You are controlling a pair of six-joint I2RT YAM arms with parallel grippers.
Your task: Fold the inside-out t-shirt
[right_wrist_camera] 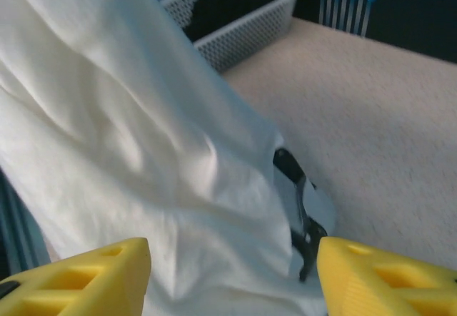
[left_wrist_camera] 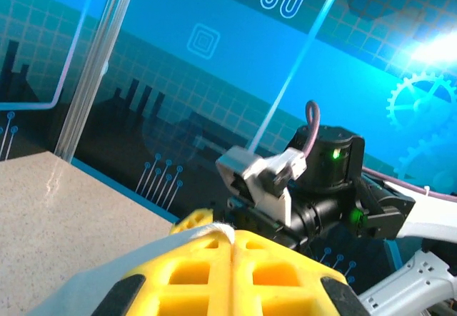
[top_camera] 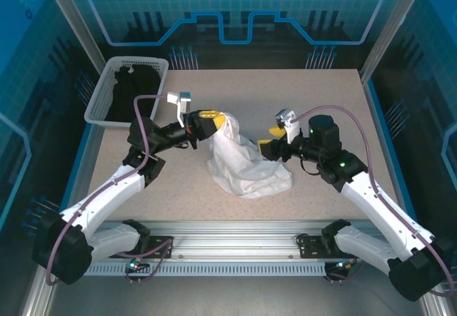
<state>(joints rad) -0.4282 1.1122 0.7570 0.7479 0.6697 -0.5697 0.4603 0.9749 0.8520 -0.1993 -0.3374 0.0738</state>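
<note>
The inside-out t-shirt (top_camera: 246,170) is a wrinkled white cloth. Its top corner is lifted and the rest drapes down onto the table in the middle. My left gripper (top_camera: 221,120) is shut on that raised corner. In the left wrist view a thin white cloth edge (left_wrist_camera: 220,229) is pinched between the closed yellow fingers (left_wrist_camera: 271,266). My right gripper (top_camera: 269,138) stands open just to the right of the hanging cloth. In the right wrist view the t-shirt (right_wrist_camera: 128,138) hangs before the spread yellow fingertips (right_wrist_camera: 385,277), and its small black print (right_wrist_camera: 300,216) shows at the cloth's right edge.
A white mesh basket (top_camera: 107,80) holding a black garment (top_camera: 136,88) stands at the back left corner of the speckled table (top_camera: 321,95). Glass walls and metal posts enclose the table. A metal rail (top_camera: 235,234) runs along the near edge.
</note>
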